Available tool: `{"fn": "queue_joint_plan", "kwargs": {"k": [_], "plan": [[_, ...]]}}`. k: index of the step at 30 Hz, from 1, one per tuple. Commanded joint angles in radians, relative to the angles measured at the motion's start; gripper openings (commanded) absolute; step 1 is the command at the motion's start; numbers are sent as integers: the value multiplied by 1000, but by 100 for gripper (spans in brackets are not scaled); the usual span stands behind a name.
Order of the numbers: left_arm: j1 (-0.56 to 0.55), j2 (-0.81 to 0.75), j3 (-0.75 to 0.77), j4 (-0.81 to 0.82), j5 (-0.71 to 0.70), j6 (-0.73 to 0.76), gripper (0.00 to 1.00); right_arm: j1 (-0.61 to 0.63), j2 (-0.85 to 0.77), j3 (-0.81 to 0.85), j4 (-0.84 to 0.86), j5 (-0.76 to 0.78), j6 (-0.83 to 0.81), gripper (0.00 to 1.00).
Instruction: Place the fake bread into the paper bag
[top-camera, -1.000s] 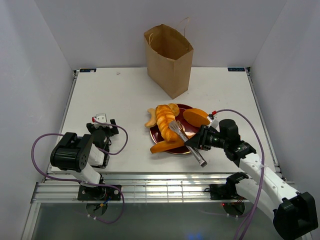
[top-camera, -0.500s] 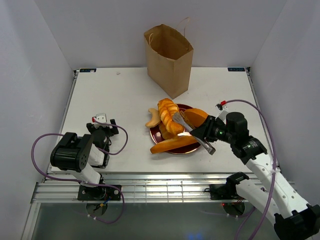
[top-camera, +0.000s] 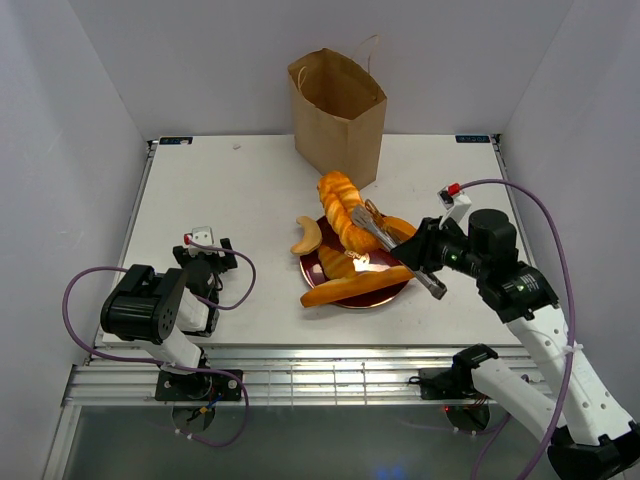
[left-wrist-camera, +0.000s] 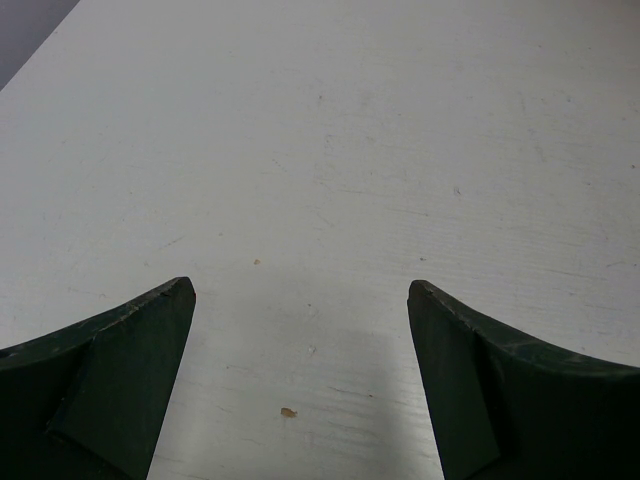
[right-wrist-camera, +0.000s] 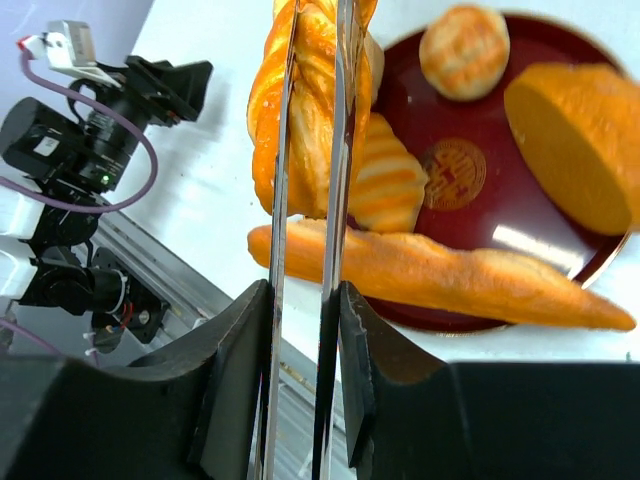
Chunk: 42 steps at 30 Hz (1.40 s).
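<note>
Bread lifts off the plate in the tongs

Over the last second the twisted loaf (top-camera: 342, 205) has come up from the dark red plate (top-camera: 315, 270) and swung back toward the paper bag (top-camera: 338, 105). It now hangs above the plate's far edge, still short of the bag's mouth. One piece is therefore on its way, and the carry and drop remain to be done.

The right pincer (top-camera: 418, 252) is closed tight on a pair of metal tongs (right-wrist-camera: 283, 150). Their two thin blades clamp the twisted loaf between them near its lower end, so the hold looks narrow and the loaf may swing.

The rest of the bread is unbagged: the baguette (top-camera: 355, 288) lies across the plate's near rim, a round bun (right-wrist-camera: 463, 47) and an oval loaf (right-wrist-camera: 570, 140) sit on the plate, and a croissant (top-camera: 307, 236) lies on the table (top-camera: 230, 190) just beside it.

The left pincer (top-camera: 205, 262) rests well apart, its fingers (left-wrist-camera: 120, 350) spread and holding nothing.
</note>
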Motion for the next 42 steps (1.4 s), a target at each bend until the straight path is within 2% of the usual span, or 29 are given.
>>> {"fn": "queue_joint_plan", "kwargs": {"k": [1, 6, 12, 18, 32, 42], "plan": [[5, -17, 8, 98, 13, -13, 98, 1, -38, 82, 82, -30, -111, 8], [4, -19, 8, 98, 13, -13, 98, 2, -52, 131, 191, 42, -148, 8], [4, -17, 8, 98, 13, -13, 98, 1, 43, 251, 291, 117, -191, 8], [5, -17, 10, 98, 13, -13, 98, 1, 186, 375, 390, 240, -219, 8], [5, -17, 8, 98, 13, -13, 98, 1, 602, 709, 513, 285, -271, 10], [4, -17, 8, 98, 13, -13, 98, -7, 850, 870, 565, 288, -289, 12]]}}
